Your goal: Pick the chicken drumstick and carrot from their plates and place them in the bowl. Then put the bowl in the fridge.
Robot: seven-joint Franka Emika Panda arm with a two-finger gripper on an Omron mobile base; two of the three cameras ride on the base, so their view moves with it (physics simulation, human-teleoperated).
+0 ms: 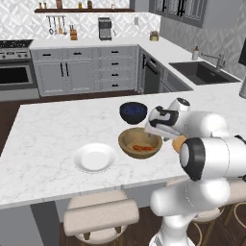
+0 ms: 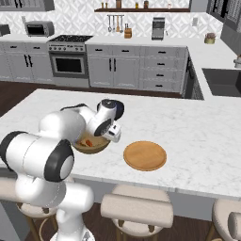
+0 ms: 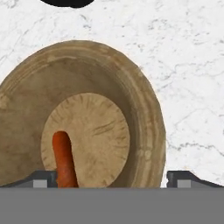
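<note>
Left base view: gripper [image 1: 153, 129] hovers over bowl [image 1: 140, 142]; carrot [image 1: 142, 148] lies inside, white plate [image 1: 94, 157] bare.
Right base view: wooden plate [image 2: 145, 155] bare beside bowl; drumstick not discernible.
Hand view: fingertips [image 3: 44, 179] spread wide, holding nothing; likely just released carrot.

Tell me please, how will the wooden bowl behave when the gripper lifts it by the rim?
The wooden bowl looks rigid, so it probably will not flex. It is wide and shallow, so a rim grasp may tilt it. The carrot inside could then slide or roll.
</note>
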